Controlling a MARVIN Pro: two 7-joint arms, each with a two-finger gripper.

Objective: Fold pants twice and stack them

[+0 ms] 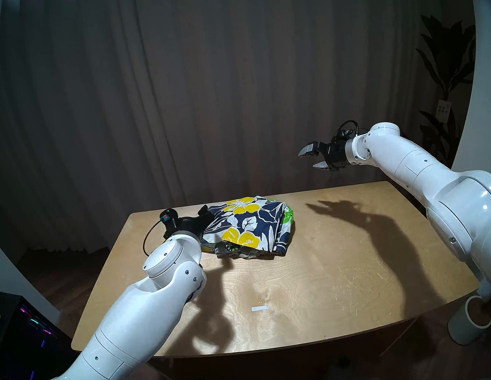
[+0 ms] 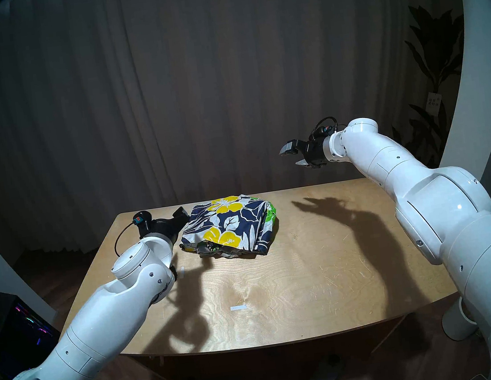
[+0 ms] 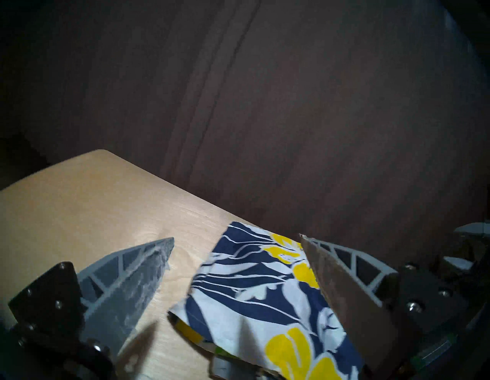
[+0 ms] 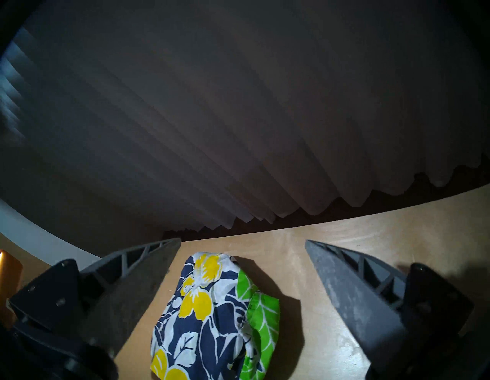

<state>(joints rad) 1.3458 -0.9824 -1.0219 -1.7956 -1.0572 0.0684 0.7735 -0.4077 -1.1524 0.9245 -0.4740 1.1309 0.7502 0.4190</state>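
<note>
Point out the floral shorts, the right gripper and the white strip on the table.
floral shorts (image 1: 247,226), head left view, on the printed top layer.
right gripper (image 1: 309,161), head left view, midway between its open fingertips.
white strip (image 1: 260,308), head left view, on its middle.

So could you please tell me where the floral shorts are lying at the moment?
In the head views the floral shorts lie folded on the table, left of centre near its far edge, with the open left gripper close beside their left edge.
</note>
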